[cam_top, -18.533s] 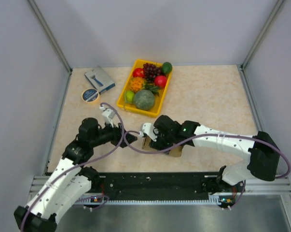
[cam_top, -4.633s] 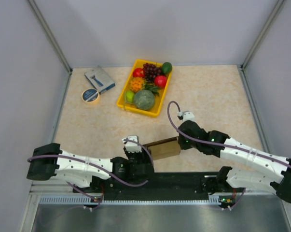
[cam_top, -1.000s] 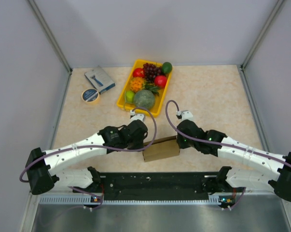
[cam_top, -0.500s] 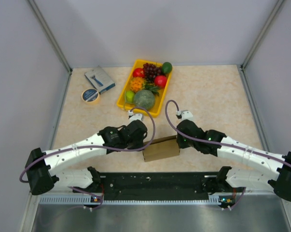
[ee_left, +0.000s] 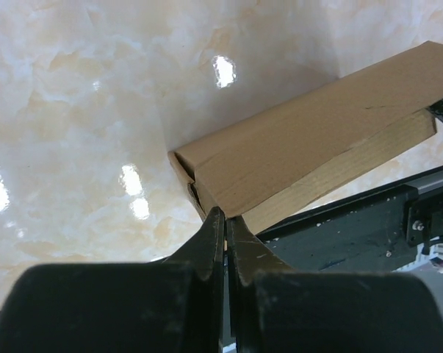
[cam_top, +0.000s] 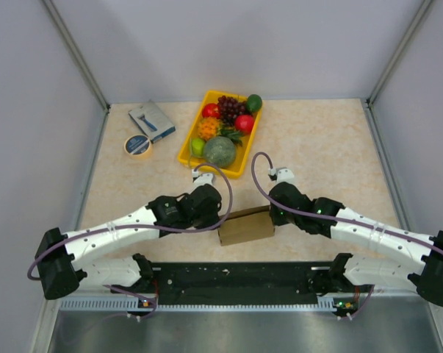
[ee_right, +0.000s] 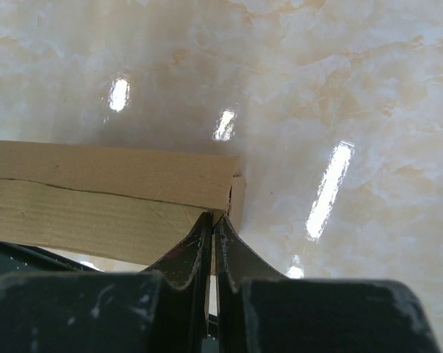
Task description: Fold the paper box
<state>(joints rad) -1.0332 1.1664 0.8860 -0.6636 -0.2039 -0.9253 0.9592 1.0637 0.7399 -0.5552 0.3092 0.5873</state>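
The paper box (cam_top: 245,228) lies folded up as a flat brown block near the table's front edge, between my two arms. My left gripper (cam_top: 215,220) is at its left end and is shut. In the left wrist view its tips (ee_left: 225,215) touch the near left corner of the box (ee_left: 302,147), where a folded end flap shows. My right gripper (cam_top: 274,219) is shut at the right end. In the right wrist view its tips (ee_right: 210,219) meet the box (ee_right: 96,198) just below the end flap. I see nothing held in either gripper.
A yellow tray (cam_top: 183,154) of fruit stands behind the box. A small blue-grey box (cam_top: 151,121) and a tape roll (cam_top: 138,145) lie at the back left. The black base rail (cam_top: 243,276) runs just in front of the paper box.
My left arm has moved lower, to the right and nearer the front edge. The paper box has stayed in place, and the right arm has moved to its right end.
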